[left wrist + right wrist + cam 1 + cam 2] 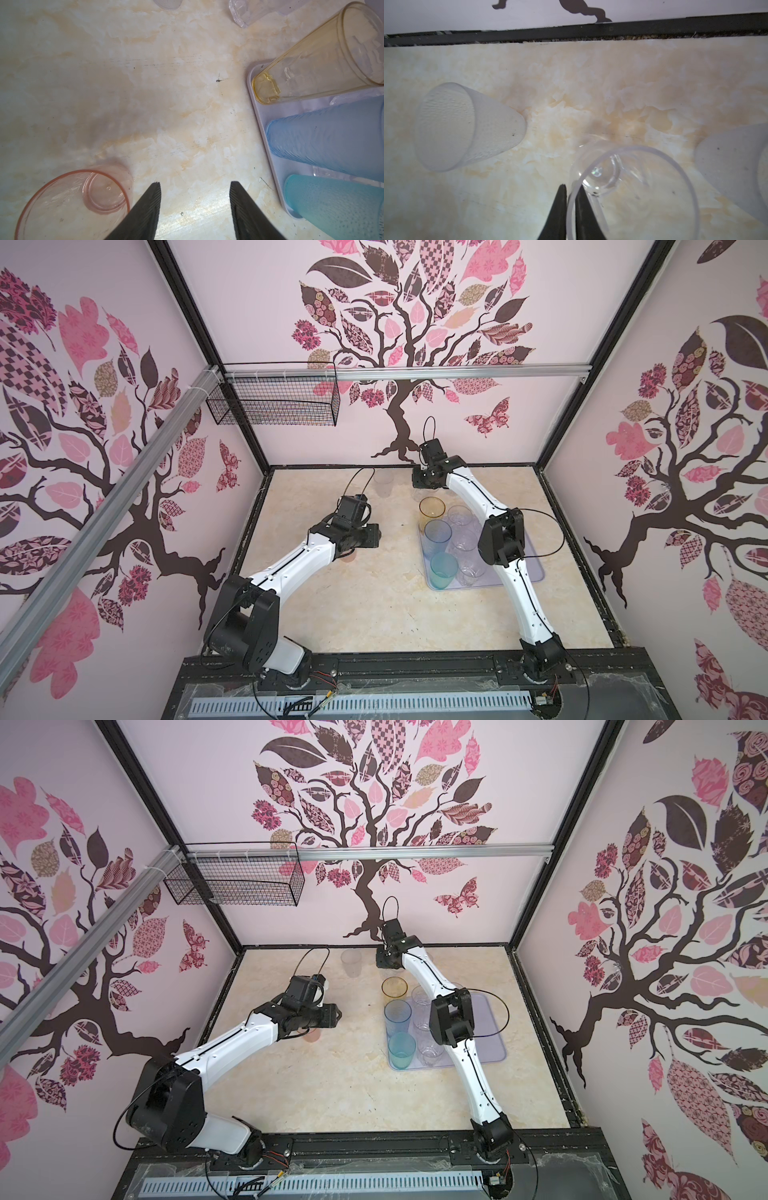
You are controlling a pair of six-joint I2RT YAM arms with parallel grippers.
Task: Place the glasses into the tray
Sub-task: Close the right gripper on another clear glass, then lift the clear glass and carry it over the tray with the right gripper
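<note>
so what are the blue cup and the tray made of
Blue cup: probably plastic, translucent with a frosted, rippled skin. Tray: likely moulded plastic, opaque pale lavender, smooth matte, with a rounded low rim.

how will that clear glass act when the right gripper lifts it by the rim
Likely light: the clear glass looks thin-walled and empty. Pinched on one side of its rim by the right gripper, it may hang tilted or swivel. The smooth wall looks slippery, so it could slip out.
</note>
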